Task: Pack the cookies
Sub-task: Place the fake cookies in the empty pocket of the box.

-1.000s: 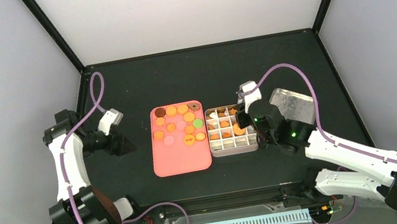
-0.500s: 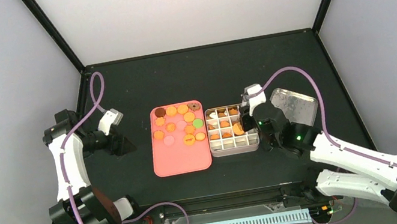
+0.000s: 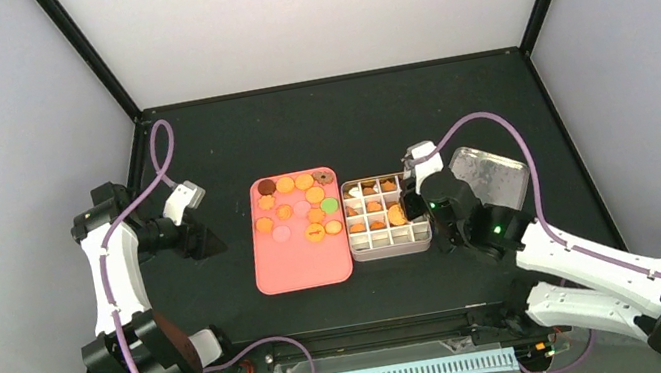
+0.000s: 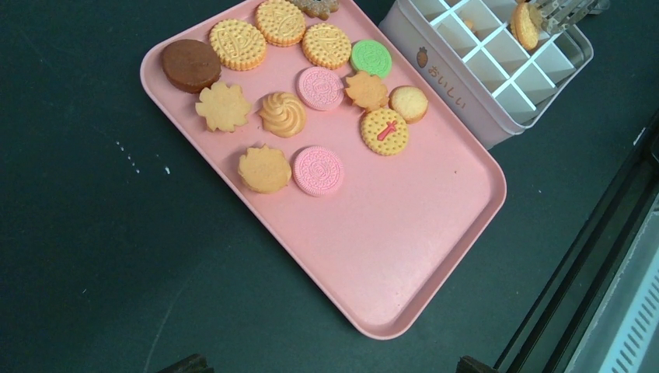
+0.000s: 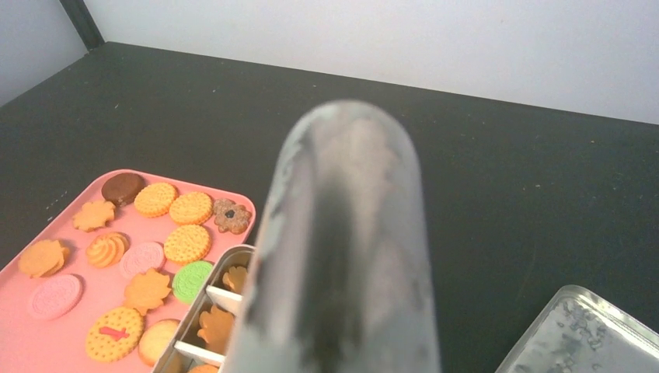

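1 orange round cookie point(image 4: 527, 23) is held on edge in the metal tongs point(image 4: 563, 11), over an inner cell of the divided box point(image 4: 458, 74). 14 more cookies point(image 4: 284, 113) are left on the pink tray point(image 4: 404, 256), just beside the box. Cookies are judged light, stiff, brittle and smooth-faced, so a light hold across the flat faces is advised. Right gripper point(image 3: 422, 200) is clamped on the tongs. Left gripper point(image 3: 203, 238) is spread, parked left of the tray, nothing held.

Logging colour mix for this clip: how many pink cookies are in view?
2 pink cookies, both on the tray: one near the green cookie, one bordering the bare half. The box may hide others.
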Controlling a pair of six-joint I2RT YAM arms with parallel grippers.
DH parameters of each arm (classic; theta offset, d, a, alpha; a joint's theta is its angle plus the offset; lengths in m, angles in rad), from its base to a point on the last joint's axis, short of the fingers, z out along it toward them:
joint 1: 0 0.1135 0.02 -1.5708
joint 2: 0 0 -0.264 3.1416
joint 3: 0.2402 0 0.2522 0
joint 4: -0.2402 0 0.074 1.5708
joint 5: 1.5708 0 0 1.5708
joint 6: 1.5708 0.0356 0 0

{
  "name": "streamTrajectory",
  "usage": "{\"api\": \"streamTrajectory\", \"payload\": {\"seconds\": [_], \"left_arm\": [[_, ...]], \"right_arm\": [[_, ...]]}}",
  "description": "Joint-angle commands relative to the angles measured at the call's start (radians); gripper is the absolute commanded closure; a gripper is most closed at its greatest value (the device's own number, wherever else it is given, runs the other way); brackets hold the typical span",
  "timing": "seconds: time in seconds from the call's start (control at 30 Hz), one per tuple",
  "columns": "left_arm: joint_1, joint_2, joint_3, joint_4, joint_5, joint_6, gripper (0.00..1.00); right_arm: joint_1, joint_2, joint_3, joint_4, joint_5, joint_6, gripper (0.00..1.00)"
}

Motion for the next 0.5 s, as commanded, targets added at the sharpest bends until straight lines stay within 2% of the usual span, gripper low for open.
{"api": "streamTrajectory", "payload": {"seconds": [0.0, 0.47], "left_arm": [[0.007, -0.022, 0.034, -0.019, 0.015, 0.029, 0.16], [0.007, -0.012, 0.043, -0.03, 0.018, 0.034, 0.16]], "right_arm": [[0.003, 0.04, -0.011, 0.036, 0.017, 0.008, 0.8], [0.003, 0.016, 0.12, 0.027, 0.009, -0.062, 0.79]]}}
